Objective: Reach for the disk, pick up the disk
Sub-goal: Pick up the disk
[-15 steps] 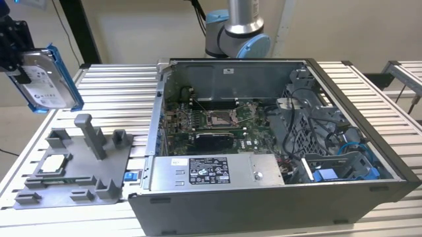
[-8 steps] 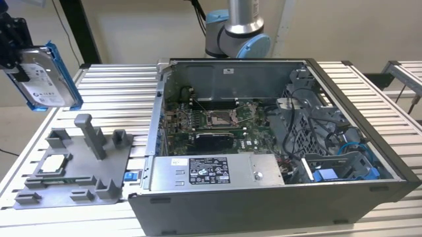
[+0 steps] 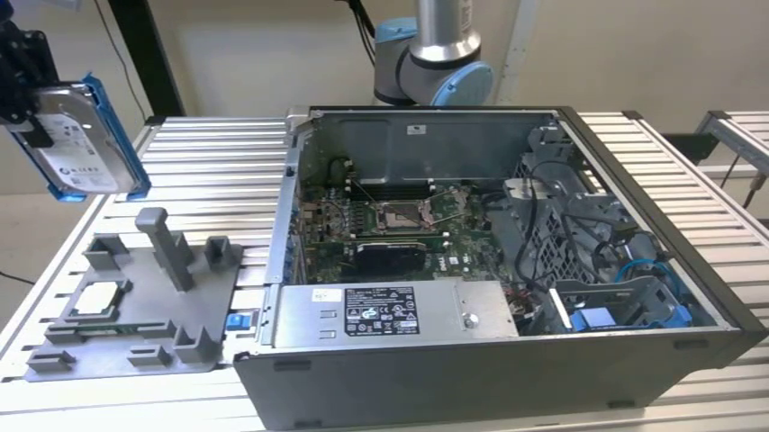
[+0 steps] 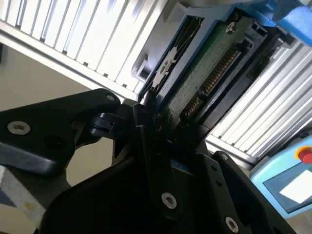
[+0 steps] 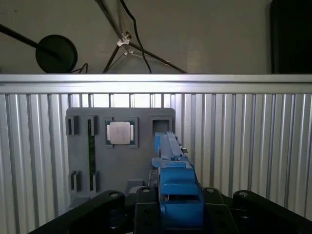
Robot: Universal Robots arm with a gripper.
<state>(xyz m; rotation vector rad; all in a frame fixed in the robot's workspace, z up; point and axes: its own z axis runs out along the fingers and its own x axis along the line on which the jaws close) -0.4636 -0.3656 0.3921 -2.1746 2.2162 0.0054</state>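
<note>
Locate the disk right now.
At the exterior view's upper left, the disk hangs clamped in the gripper, in the air above the grey fixture block, apart from the open computer case.

A beige wall (image 3: 240,54) stands behind a table (image 3: 673,171) topped with ribbed silver slats that catch the light in bright stripes. A black upright post (image 3: 150,54) rises at the table's far edge, toward the exterior view's left. A second slatted table (image 3: 739,135) stands near the exterior view's right. Pale floor (image 3: 36,225) shows beside the table. In the first wrist view the floor beyond the table's edge is dim, with a round black base (image 5: 56,52) and thin cables (image 5: 136,44) on it
</note>
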